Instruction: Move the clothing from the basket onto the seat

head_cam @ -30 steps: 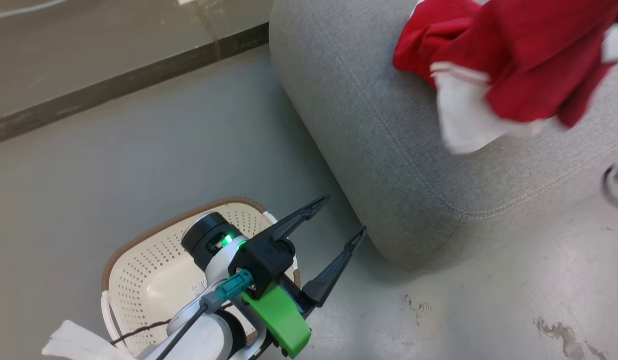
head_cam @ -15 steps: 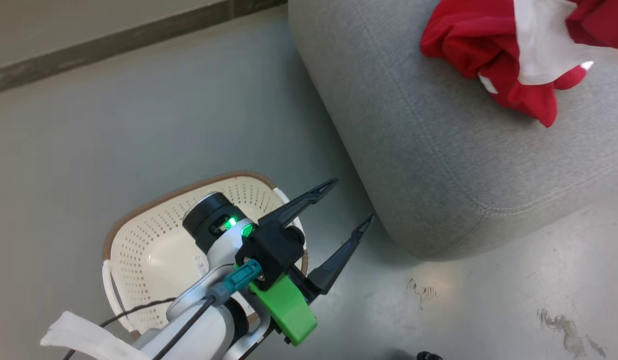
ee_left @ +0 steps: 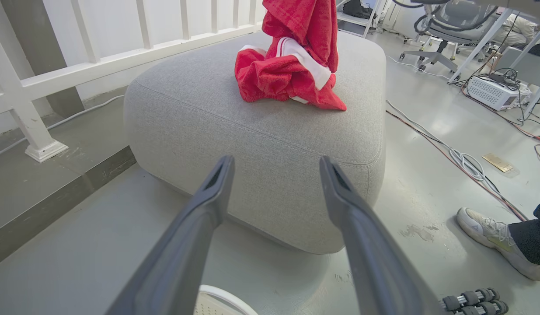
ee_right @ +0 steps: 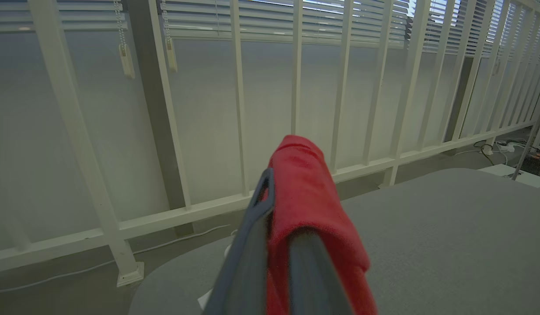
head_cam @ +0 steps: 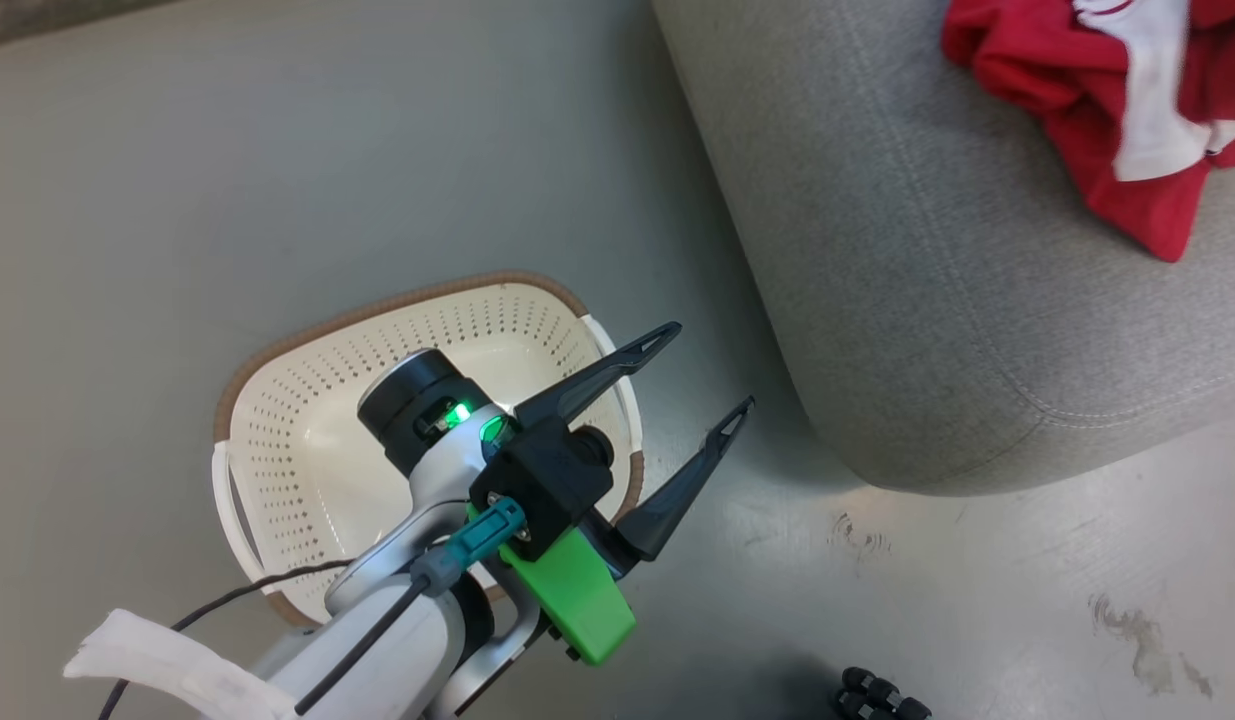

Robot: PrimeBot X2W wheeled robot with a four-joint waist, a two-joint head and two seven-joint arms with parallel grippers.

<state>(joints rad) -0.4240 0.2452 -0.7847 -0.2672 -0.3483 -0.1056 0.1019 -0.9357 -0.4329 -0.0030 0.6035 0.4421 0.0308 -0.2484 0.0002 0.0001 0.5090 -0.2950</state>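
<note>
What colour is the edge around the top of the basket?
Brown, running around the cream-white basket dotted with little holes. The head view shows it best.

Basket point(head_cam: 287, 430) on floor point(head_cam: 277, 150), left of seat point(head_cam: 927, 300); clothing point(head_cam: 1087, 90) on seat.

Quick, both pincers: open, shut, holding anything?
Left pincer: open, holding nothing.
Right pincer: shut on the red clothing.

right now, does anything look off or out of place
The clothing sits in a crumpled heap on the seat, one end drawn upward and pinched in the shut right fingers, so it isn't released yet. What shows of the basket is empty.
</note>
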